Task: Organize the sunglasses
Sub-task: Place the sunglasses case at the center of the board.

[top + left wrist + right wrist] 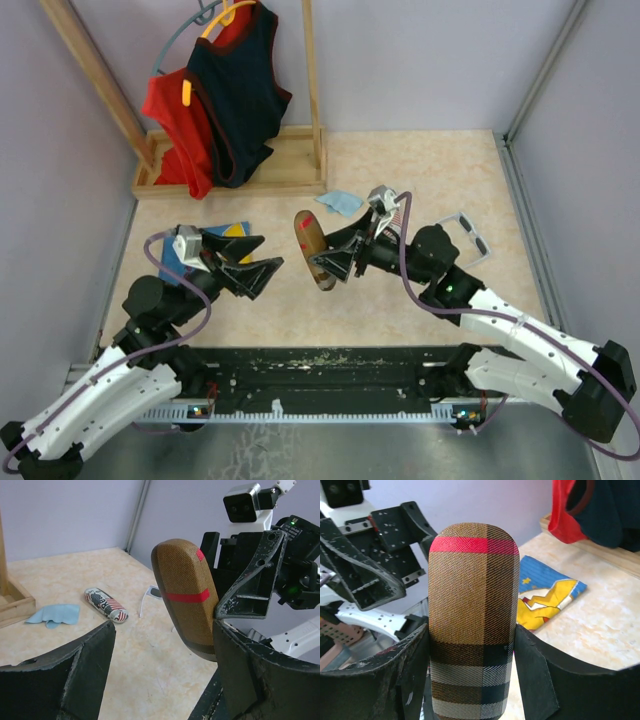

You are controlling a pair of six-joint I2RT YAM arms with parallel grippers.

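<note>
- right tool (470, 647) clamps the case (472, 595) upright.
- left tool (257, 258) wide, case just ahead of it.
- next, likely: left tool grips its top to open.

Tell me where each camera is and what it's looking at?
Top external: above, behind the bases, looking down at the table; both arms show.
Left wrist: on the left arm, facing the plaid case; its own fingers show.
Right wrist: on the right arm, facing the case clamped between its own fingers.
All three show the plaid case.
</note>
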